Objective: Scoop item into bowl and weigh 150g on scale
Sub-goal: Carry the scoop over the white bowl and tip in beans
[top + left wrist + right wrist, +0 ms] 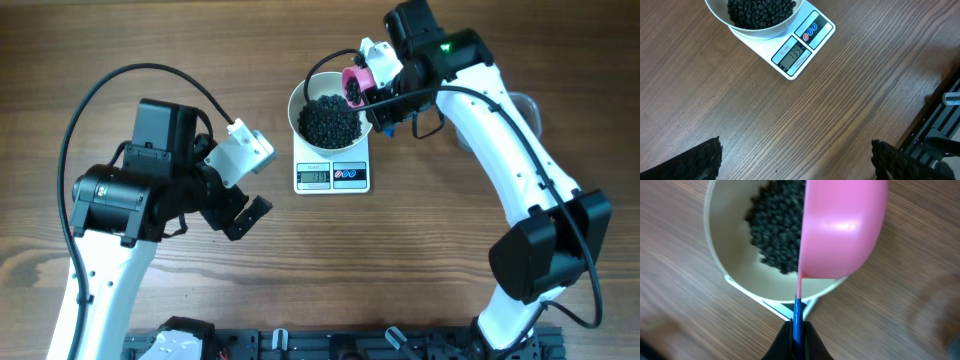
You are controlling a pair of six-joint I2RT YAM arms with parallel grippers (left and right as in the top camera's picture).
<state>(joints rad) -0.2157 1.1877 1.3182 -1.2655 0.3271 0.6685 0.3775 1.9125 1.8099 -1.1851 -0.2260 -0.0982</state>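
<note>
Nearest, at the left, the left gripper point(797, 167) stands wide open above the brown wooden tabletop point(420, 260) and holds nothing. Farther, in the middle, lies the scale point(332, 176), with its display edge turned to the near side. On its far part stands the white bowl point(297, 105), which holds a heap of dark beads point(330, 118). At the bowl's far-right rim, the right gripper point(796, 339) is closed tightly on the blue handle of a pink scoop point(845, 230). The scoop is turned on its side, its handle running from the gripper toward the bowl.
</note>
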